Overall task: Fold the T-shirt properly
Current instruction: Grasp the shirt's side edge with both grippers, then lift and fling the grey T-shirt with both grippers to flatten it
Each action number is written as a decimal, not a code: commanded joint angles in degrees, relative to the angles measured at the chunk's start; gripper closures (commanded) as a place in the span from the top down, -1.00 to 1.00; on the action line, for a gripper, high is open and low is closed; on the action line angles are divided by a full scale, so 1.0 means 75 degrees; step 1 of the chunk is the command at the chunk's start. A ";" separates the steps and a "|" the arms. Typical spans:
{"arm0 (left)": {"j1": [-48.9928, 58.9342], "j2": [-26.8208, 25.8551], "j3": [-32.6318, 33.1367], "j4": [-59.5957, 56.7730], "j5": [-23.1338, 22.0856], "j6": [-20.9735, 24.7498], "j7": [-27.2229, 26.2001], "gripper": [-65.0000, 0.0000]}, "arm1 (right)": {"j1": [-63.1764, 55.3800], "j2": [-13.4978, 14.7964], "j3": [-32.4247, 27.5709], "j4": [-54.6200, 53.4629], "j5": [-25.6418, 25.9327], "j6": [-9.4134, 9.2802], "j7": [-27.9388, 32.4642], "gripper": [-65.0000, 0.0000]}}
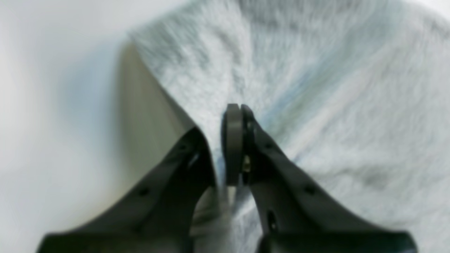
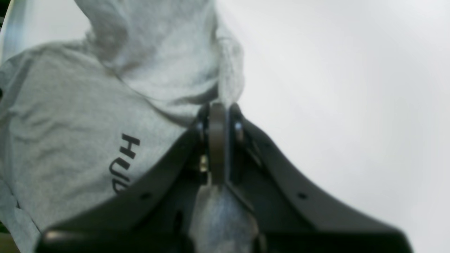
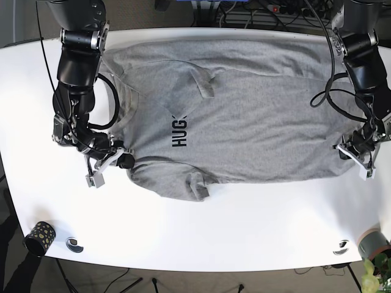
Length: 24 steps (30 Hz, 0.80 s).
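Note:
A grey T-shirt (image 3: 244,116) with black lettering lies spread across the white table (image 3: 201,232), its near edge lifted and rumpled. On the base view's right, my left gripper (image 3: 352,146) is shut on the shirt's hem corner; the left wrist view shows its fingertips (image 1: 235,116) pinching grey cloth (image 1: 316,88). My right gripper (image 3: 122,160), on the base view's left, is shut on the shirt's shoulder edge. Bunched fabric (image 2: 165,63) rises from the closed right gripper (image 2: 219,116) in the right wrist view, with the letters (image 2: 124,161) beside it.
A dark patterned cup (image 3: 40,235) and a small round object (image 3: 74,245) sit near the table's front left corner. Another small round object (image 3: 341,247) and a grey pot (image 3: 374,242) are at the front right. Cables (image 3: 256,12) run behind the far edge.

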State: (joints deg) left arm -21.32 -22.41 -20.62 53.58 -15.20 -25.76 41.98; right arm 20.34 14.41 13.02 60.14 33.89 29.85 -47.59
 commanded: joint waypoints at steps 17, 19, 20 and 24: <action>-0.2578 0.0087 0.0048 0.2755 -0.0101 -0.0053 0.1137 -1.00 | 0.3600 0.1073 -0.0007 0.0181 0.0129 0.0047 -0.0927 -1.00; -0.3071 0.0064 0.0048 0.2837 -0.0089 -0.0053 0.1161 -1.00 | 0.4128 0.1167 -0.0018 0.0181 0.0129 0.0047 -0.1092 -1.00; -0.3352 -0.0030 0.0059 0.2848 -0.0089 -0.0053 0.1161 -1.00 | 0.4433 0.1214 -0.0100 0.0181 0.0129 0.0047 -0.1162 -1.00; -0.4512 -0.0358 0.0505 0.2743 -0.0089 -0.0053 0.1161 -1.00 | 0.5558 0.1460 -0.0886 0.0181 0.0188 0.0059 -0.1256 -1.00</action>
State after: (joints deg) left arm -51.03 -23.31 -17.74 73.45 -16.12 -26.89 52.75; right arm 57.71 23.94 7.57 60.27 34.28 30.15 -58.94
